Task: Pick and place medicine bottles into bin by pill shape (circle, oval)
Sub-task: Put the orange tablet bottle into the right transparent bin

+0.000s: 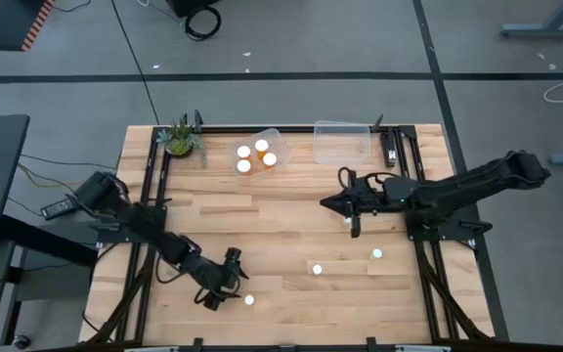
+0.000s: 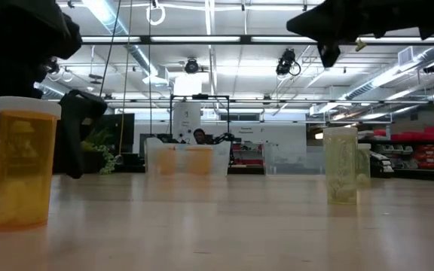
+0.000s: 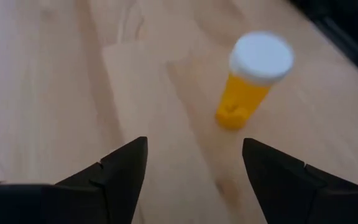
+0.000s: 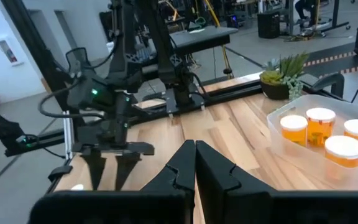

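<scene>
while left gripper (image 1: 213,298) hovering low at near table edge with fingers (image 3: 126,165) spread, standing just beside loose medicine bottle (image 1: 249,300), not touching. right gripper (image 1: 328,202) hanging over table middle, fingers (image 4: 213,168) pressed together, holding nothing. four bottles (image 1: 256,156) sitting in clear bin (image 1: 280,137) at far side; second bin (image 1: 342,143) beside. three more bottles (image 1: 316,268) standing on wooden table (image 1: 281,225).

potted plant (image 1: 180,139) | table corner (far left) | wooden table (image 1: 291,220)

Four bottles (image 1: 255,156) in left tub (image 1: 278,137); right tub (image 1: 341,143) beside it.
</scene>
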Controlling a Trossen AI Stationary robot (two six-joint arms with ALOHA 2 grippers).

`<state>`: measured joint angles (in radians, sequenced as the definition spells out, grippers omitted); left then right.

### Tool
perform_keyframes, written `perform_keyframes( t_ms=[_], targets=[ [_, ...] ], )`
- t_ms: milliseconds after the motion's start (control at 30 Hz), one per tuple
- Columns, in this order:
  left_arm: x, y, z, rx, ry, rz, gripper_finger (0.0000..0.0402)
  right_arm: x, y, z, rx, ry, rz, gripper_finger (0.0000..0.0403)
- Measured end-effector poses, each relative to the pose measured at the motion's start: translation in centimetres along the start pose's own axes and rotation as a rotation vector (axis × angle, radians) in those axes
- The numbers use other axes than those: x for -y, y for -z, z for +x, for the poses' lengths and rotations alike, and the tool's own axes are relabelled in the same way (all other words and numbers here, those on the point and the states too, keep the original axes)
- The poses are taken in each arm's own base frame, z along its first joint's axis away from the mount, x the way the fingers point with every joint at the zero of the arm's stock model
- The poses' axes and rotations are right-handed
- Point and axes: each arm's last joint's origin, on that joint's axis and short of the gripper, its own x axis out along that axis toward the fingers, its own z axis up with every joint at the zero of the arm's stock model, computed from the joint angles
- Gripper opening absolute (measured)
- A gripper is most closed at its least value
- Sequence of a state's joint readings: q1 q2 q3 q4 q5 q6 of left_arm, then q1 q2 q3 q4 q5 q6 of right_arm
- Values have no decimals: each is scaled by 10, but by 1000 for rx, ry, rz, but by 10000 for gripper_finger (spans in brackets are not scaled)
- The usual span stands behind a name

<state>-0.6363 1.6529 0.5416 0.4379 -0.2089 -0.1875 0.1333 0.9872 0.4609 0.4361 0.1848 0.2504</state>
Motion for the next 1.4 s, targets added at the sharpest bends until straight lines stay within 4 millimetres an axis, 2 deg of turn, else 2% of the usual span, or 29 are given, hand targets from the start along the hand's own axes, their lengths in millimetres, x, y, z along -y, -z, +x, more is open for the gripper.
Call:
perform_keyframes(
  t_ms=[433,733,1400],
  targets=[
    [17,4,23,40,54,3,264,-8,-2,35,-68,0,-50,19],
    [22,-1,44,53,29,26,254,-8,0,39,-111,-3,-55,19],
    [23,1,45,40,31,22,113,-9,2,37,-138,-42,-11,19]
  ],
)
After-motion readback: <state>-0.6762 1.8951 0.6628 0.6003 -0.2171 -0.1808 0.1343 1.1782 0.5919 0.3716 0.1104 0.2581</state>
